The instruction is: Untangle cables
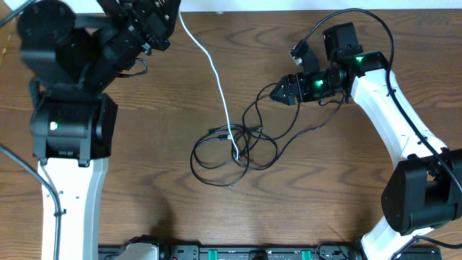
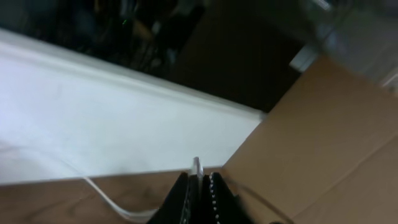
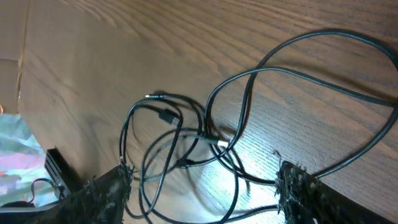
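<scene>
Standing by the worktop, I am judging that the step in hand is taking hold of the black cord so it can be drawn off the white cord. To do it well, the right jaws should be settling on one black strand only, on the open loop lying towards the right edge, well clear of the knot in the middle of the worktop. Two strands are crossing close together there, so pinching both would be tightening things. The pull should then be going gently towards the right edge, low over the wood, while the other arm is anchoring the white cord at the far edge.

The right jaws are standing wide apart and gripping nothing. Their fingers are in line with the black cord loops lying on the wood. Whether a tip is brushing a strand I cannot tell.

The left jaws are pressed together at the far edge, left of its middle, and are pinching the end of the white cord, which is trailing away behind them. From there it is running down to the middle of the worktop, where the black cord is looping around its other end.
</scene>
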Controlling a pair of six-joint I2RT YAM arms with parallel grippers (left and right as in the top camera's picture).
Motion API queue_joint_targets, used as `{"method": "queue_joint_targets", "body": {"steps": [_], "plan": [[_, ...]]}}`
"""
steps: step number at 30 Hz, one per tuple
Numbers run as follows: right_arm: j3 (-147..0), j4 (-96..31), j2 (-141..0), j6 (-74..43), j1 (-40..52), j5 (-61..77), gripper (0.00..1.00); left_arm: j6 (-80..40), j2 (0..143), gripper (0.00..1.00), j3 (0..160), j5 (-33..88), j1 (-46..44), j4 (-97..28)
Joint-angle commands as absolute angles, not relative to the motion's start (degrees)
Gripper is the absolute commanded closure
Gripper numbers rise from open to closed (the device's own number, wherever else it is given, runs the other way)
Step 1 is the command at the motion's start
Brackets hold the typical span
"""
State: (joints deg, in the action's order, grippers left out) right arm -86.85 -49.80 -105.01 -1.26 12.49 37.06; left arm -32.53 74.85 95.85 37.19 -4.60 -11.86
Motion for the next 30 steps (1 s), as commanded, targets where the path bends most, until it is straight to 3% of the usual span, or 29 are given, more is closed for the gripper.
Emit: {"method": "queue_joint_targets", "body": {"steps": [1,6,12,18,30], "plan": [[-87.88,-49.28,-105.16,-0.1,12.34,38.33,0.26,-36.1,73.49,0.92,96.68,36.97,-4.45,-9.61],[-87.88,-48.64,-105.16,1.04,12.97,38.94,0.26,-39.57,73.06,0.93,96.68,32.69,-4.45,-7.55],[-87.88,-48.88,-105.16,10.94,14.81,47.77,0.25,-39.99,73.6,0.92,96.66,26.46,-4.45,-8.86],[-87.88,-48.8,-105.16,17.69,16.75,54.39,0.25,-48.49,74.22,0.92,96.66,15.9,-4.45,-8.86],[-86.54,-51.66,-105.16,25.12,23.27,55.83,0.28,-50.48,74.24,0.92,96.66,14.22,-4.45,-9.54]]}}
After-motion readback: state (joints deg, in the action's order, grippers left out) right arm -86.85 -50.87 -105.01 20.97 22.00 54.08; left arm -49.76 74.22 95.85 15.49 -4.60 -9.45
